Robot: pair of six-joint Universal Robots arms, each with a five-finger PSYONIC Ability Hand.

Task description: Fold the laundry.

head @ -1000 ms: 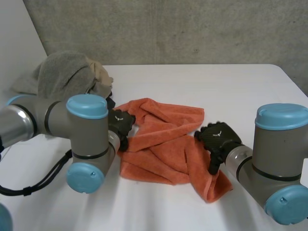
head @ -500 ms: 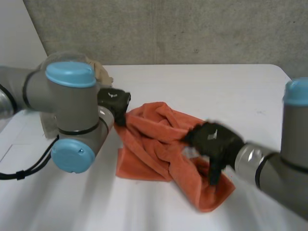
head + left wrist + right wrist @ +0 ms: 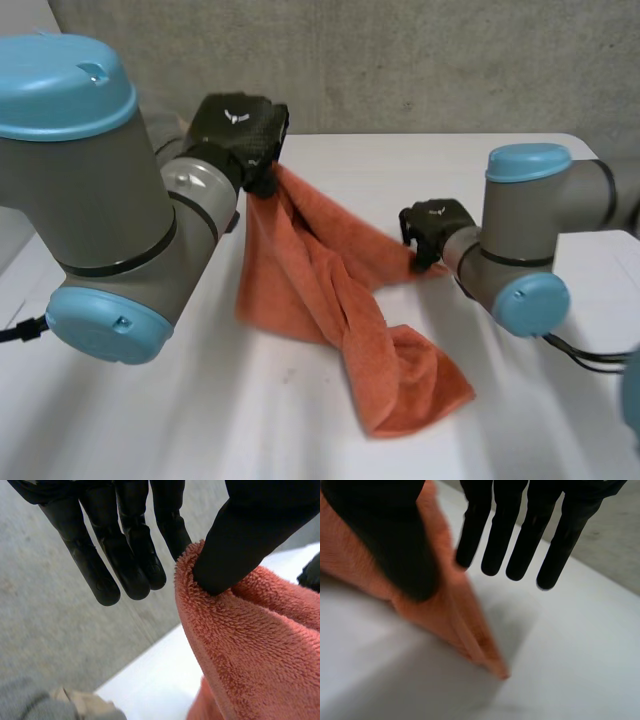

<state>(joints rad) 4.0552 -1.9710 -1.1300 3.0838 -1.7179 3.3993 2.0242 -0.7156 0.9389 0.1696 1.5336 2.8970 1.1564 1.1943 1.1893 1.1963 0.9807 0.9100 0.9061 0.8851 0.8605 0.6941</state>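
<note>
White surface [image 3: 400, 170], orange towel [image 3: 320, 280] strung above it, tail trailing down: the spreading-out step, I'd say.
The left robot hand [image 3: 240, 125] pinches an edge high, the right robot hand [image 3: 432, 225] a corner lower; next, stretch it flat.

A: What is the cloth?
B: An orange terry towel [image 3: 330, 290], unfolded, hanging by one edge from the left hand [image 3: 240, 125], with a second corner held at the right hand [image 3: 432, 225].
A: And the lower end?
B: It lies twisted and bunched on the white tabletop [image 3: 180, 420].
</note>
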